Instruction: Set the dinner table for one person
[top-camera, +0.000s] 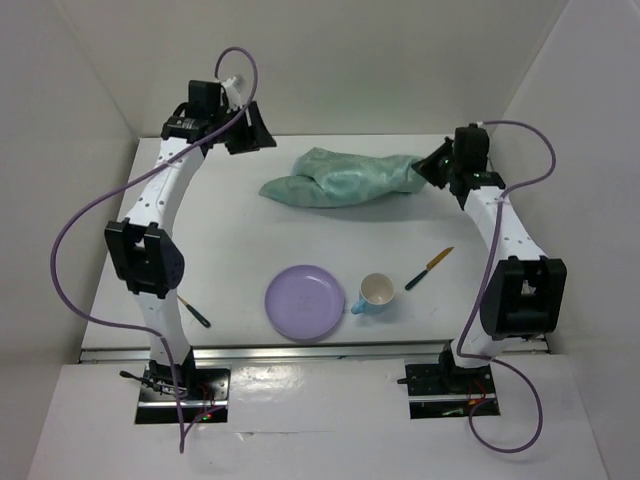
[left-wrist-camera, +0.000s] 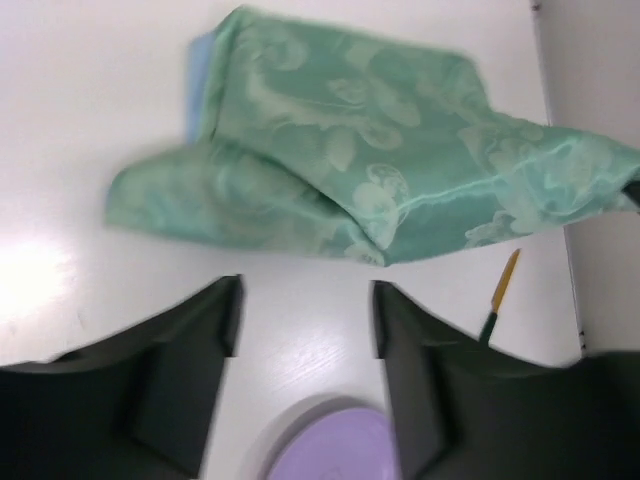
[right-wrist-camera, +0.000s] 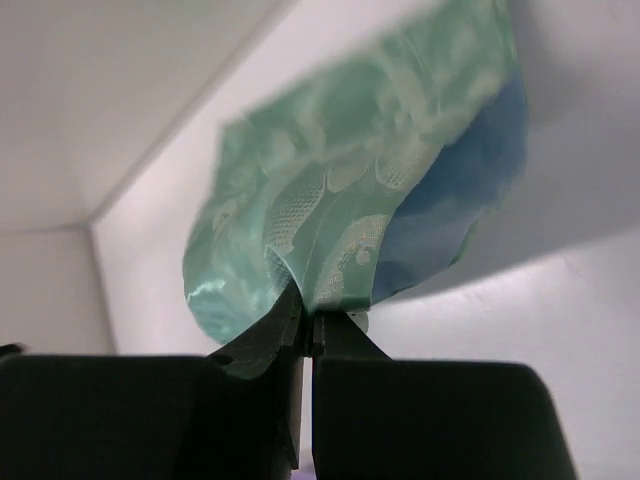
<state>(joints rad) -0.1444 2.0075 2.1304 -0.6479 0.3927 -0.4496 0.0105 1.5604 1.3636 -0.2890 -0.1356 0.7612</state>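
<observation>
Bright, even overhead light, soft shadows; glare patch on the dinner table, blurry wrist views.

The cloth is a woven fabric with a soft satin sheen over its pattern and a duller blue underside. The table is smooth and white with a faint gloss. The plate and knife look like smooth matt plastic.

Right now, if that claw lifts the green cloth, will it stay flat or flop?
Probably flop: the cloth bunches in folds beyond the right claw, shut on one end. It looks thin, so likely light to lift. Its sheen hints it may be slippery and could slide from the pinch.
</observation>
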